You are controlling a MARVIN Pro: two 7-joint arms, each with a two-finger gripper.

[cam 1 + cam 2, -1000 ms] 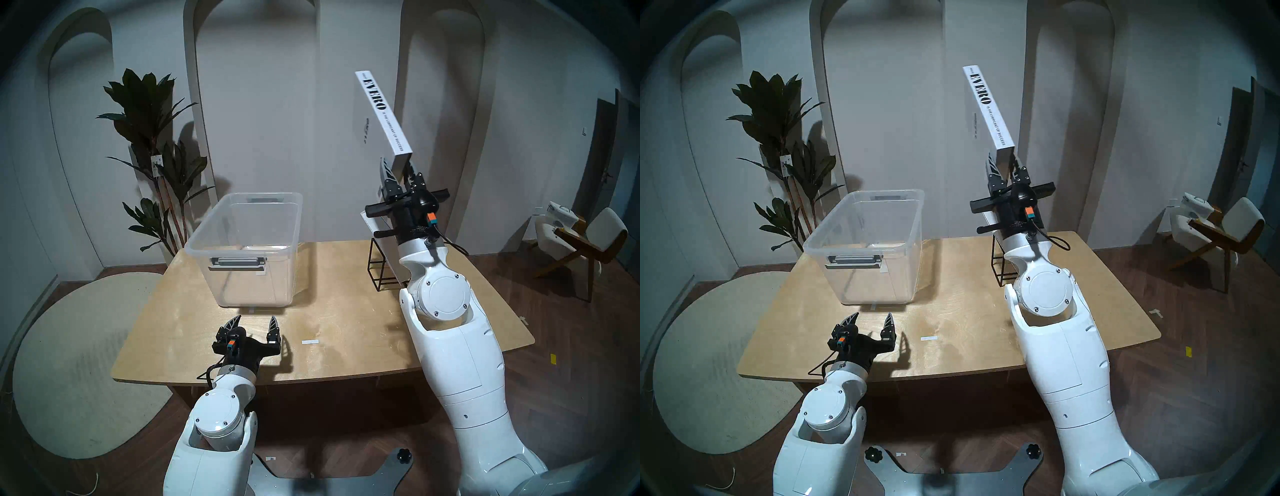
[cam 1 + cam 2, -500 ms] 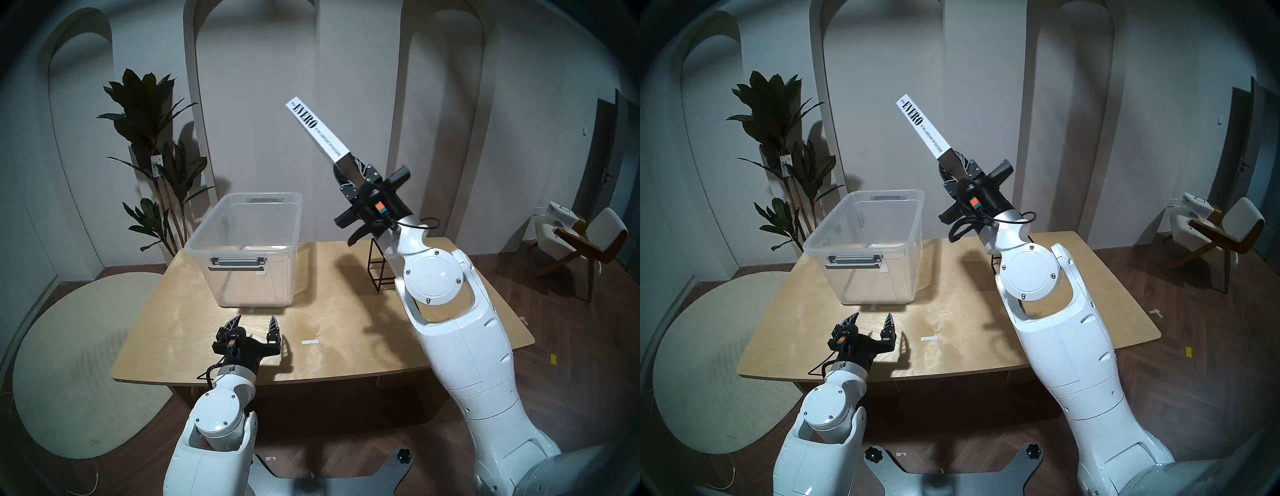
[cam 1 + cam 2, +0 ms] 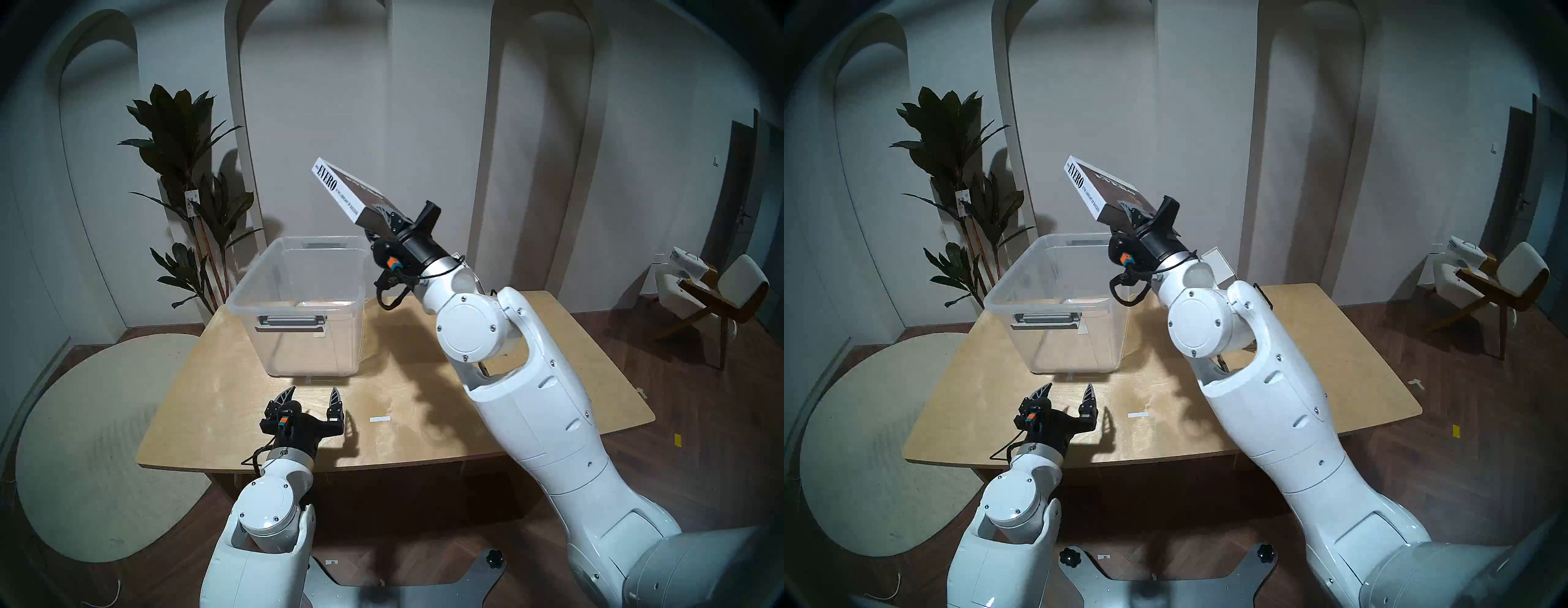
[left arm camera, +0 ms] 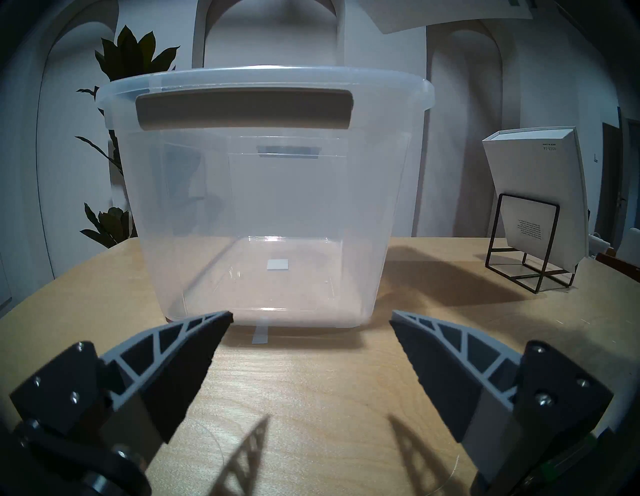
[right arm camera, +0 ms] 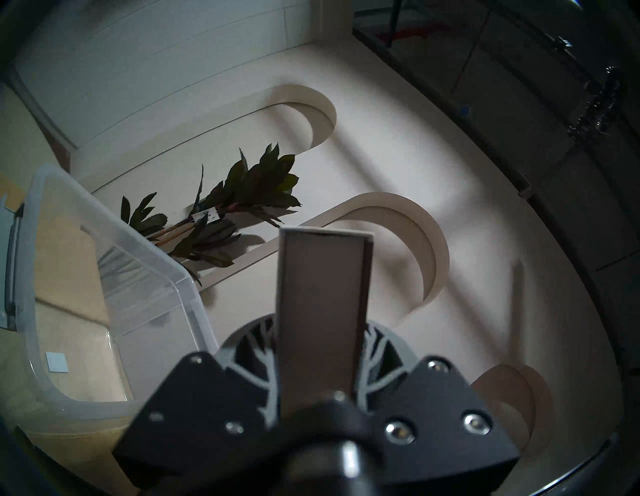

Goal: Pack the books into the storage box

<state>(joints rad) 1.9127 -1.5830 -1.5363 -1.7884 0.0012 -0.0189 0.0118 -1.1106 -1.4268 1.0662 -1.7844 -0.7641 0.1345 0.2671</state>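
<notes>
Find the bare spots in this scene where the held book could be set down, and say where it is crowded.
The storage box holds no books; its floor is bare. The table is bare between the box and the left gripper, and toward its middle. It is crowded at the far right, where the wire rack props the white book.

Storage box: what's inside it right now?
No book lies inside the storage box; through its clear walls only a small pale label shows on the floor. The corners behind the grey handle are hidden.
</notes>
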